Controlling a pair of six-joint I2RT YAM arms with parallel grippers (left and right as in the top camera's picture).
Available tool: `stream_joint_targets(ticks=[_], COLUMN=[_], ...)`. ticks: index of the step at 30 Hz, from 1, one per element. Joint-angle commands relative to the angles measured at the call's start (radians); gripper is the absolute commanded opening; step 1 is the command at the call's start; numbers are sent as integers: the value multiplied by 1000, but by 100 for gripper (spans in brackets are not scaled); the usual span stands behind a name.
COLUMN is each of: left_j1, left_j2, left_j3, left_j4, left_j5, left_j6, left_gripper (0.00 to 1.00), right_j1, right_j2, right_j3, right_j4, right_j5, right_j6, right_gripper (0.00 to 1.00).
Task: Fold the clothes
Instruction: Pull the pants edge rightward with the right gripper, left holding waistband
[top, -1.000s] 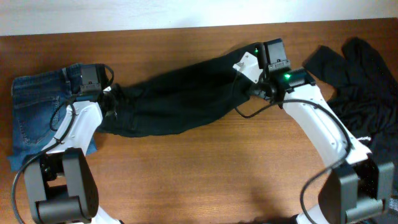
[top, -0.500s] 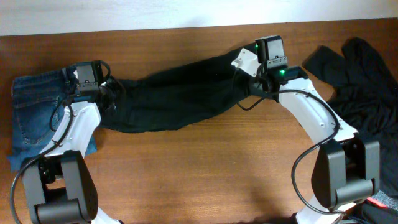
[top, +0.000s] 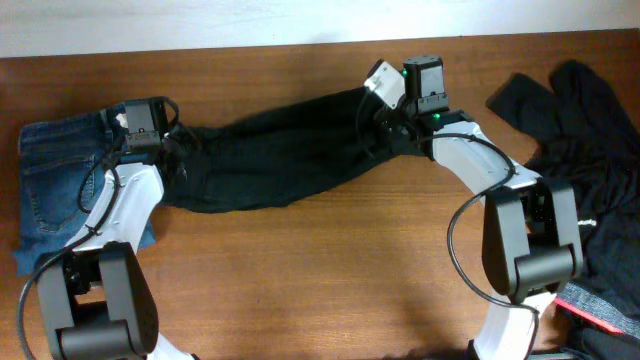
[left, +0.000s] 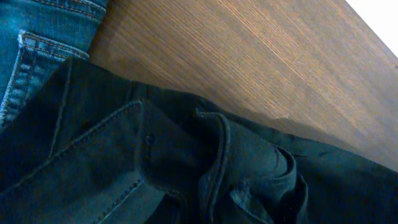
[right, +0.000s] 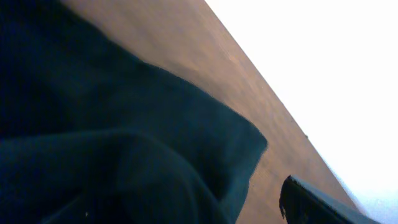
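Black trousers (top: 280, 155) lie stretched across the table's far half, waistband at the left, leg ends at the right. Blue jeans (top: 55, 180) lie flat at the far left, partly under the left arm. My left gripper (top: 178, 155) sits at the waistband end; its fingers are hidden, and the bunched waistband (left: 236, 168) fills the left wrist view beside the jeans' hem (left: 37, 37). My right gripper (top: 378, 105) hovers over the leg ends. The right wrist view shows one finger (right: 311, 202) standing clear of the black cloth (right: 112, 137), with bare table between them.
A heap of other black garments (top: 580, 130) covers the table's right end. A red object (top: 600, 312) shows at the bottom right corner. The wooden table (top: 320, 280) ends close behind the trousers at a white wall.
My right gripper has opened, let go of the trouser leg end and shifted left toward the far edge. The left gripper has nudged up and stayed at the waistband.
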Motion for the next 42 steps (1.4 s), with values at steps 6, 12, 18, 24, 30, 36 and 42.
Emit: stream_joint_targets(ticks=[6,12,18,24,30,36,42], left_j1=[0,0,0,0,0,0,0], left_j2=[-34,-34,-34,-34,-34,-34,-34], left_j3=[19,19,19,19,19,19,19], left_j4=[-6,-10,-35,-35,-35,-37,-36], left_j5=[-32,-32,-32,-32,-32,-32,-32], left_j6=[-14,-13,-11,-10,-10,-10,-10], left_gripper=[1,1,0,1,1,1,1], right_j1=[-40,-68,-133,-173,-238,-254,-254], right_j2=[-82,-108,-124,-233,-219,-140,-89], right_j3=[64,135,142,142,140,140,140], right_j4=[-51,-92,-159,-400,-535,-579,-604], right_j5=[87,80,43,-62,-328,-368,-439], right_j6=[209,391,604,604,597,600,597], right_gripper=[99,99,99,99,93,84,75])
